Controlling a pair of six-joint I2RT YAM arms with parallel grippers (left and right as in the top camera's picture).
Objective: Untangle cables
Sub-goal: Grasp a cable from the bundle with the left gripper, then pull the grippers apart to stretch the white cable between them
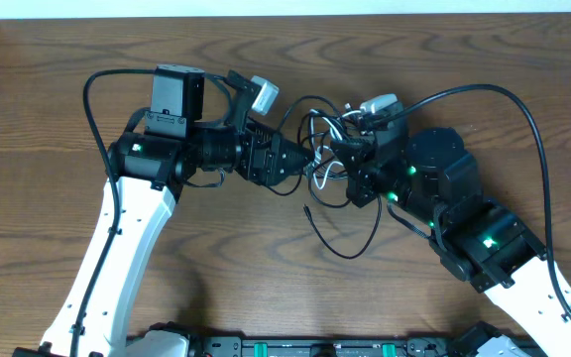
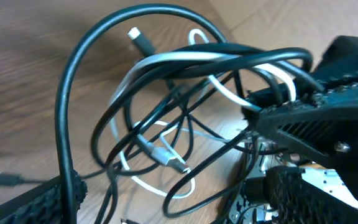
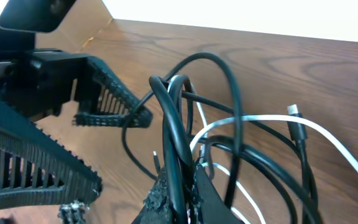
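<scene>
right gripper (image 3: pixel 174 186) clenched on black cables (image 3: pixel 171 118), propping tangle above table (image 1: pixel 266 288). left gripper (image 1: pixel 301 159) released, spread wide at tangle's 9 o'clock, probably lining up on white cable (image 2: pixel 166 59) to tug it free.

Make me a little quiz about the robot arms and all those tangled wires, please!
1. True or false: the left gripper stands open.
2. Pick one: the right gripper is shut on A) black cables, B) a spoon, C) nothing at all.
3. Fill the gap: the light cable winding among the black ones is ____ in colour.

Key: 1 true; 2 A; 3 white.
</scene>
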